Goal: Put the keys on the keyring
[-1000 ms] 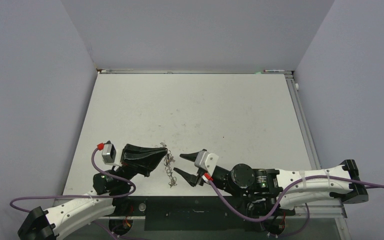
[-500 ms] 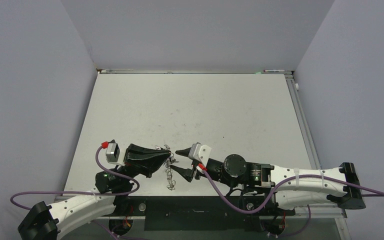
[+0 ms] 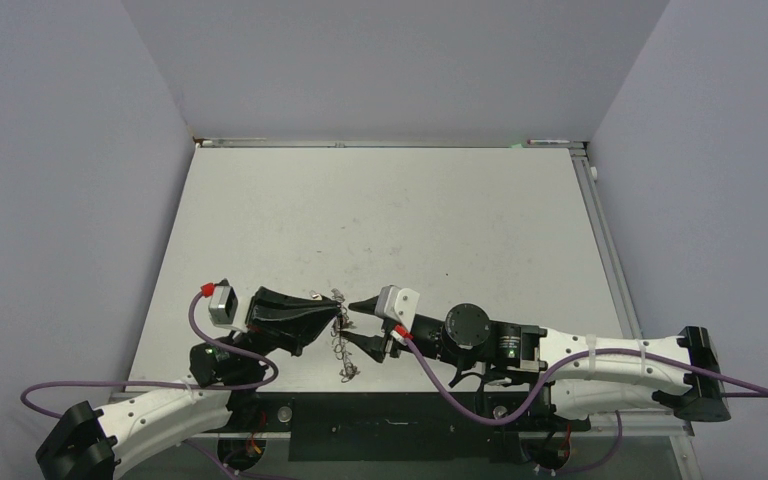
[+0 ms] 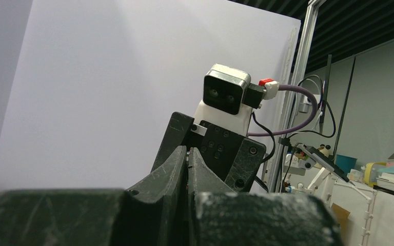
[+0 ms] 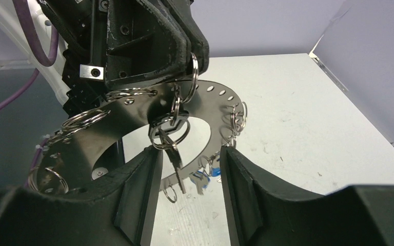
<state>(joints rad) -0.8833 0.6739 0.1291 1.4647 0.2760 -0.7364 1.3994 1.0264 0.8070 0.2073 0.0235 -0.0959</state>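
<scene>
Silver keyring (image 5: 215, 102) sits pinched in the closed left claw (image 5: 191, 48), the right claw (image 5: 189, 154) half-open beside a dangling key (image 5: 176, 163).

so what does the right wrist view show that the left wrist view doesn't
Only right wrist: the keyring, clamped by the left gripper, with a key hanging from a loop, framed by the open right gripper. Only left wrist: the right arm's camera and lab clutter behind. Both: the shut left fingers.
</scene>
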